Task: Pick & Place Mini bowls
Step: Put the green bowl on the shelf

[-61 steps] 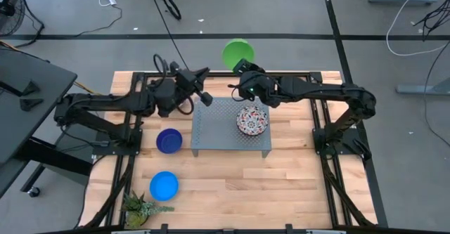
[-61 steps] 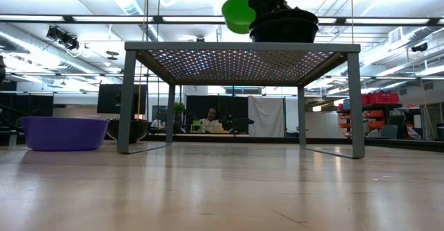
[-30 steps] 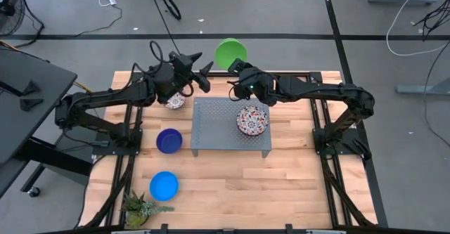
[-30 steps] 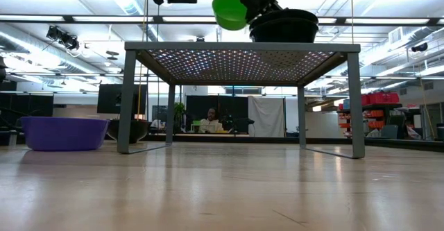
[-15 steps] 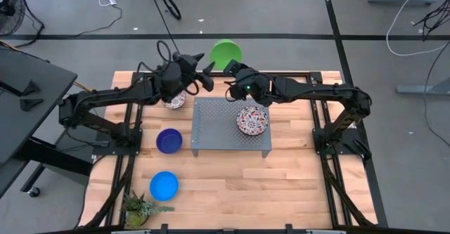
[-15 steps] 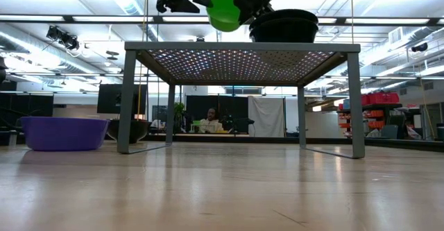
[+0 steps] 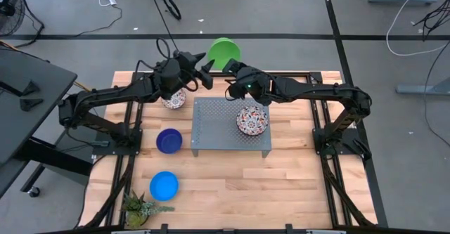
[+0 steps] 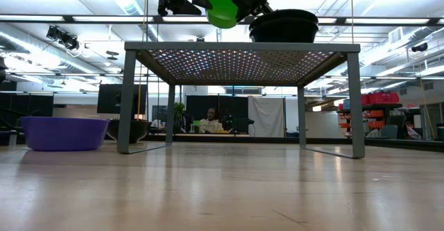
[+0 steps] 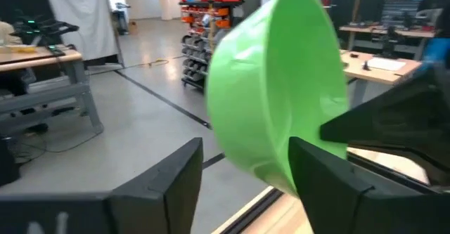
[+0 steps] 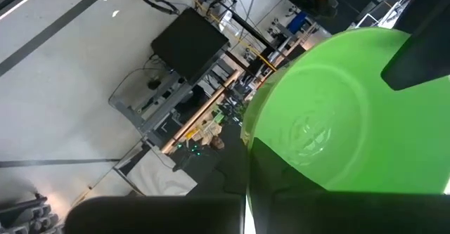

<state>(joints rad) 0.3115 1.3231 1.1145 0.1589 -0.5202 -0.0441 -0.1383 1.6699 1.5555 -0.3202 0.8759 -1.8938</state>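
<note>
My right gripper (image 7: 233, 67) is shut on a green mini bowl (image 7: 224, 52) and holds it in the air over the table's far edge, tipped on its side. My left gripper (image 9: 246, 146) comes level from the left. It is open, with one finger on either side of the bowl's (image 9: 274, 86) lower wall. One floral bowl (image 7: 252, 119) sits on the grey perforated tray (image 7: 218, 132). Another floral bowl (image 7: 173, 99) rests on the table under my left arm. A dark blue bowl (image 7: 169, 140) and a bright blue bowl (image 7: 164, 186) stand on the table at the left. My right gripper holds the green bowl at its rim (image 10: 254, 150), coming from the table's right side. The bowl's inside faces the right wrist camera, and the gripper's own body hides how the fingers meet the rim. The bowl is lifted clear and tipped. Whether my left gripper touches the bowl, I cannot tell.
A small spiky plant (image 7: 138, 207) stands at the near left corner. In the low view the tray (image 8: 243, 47) stands on legs, with the floral bowl (image 8: 283, 27) dark on top. The table's near right part is bare wood.
My left gripper has moved toward the table's far right edge, up to the green bowl, so that its fingers now stand on either side of it. My right gripper has brought the bowl slightly toward the left and tipped it further.
</note>
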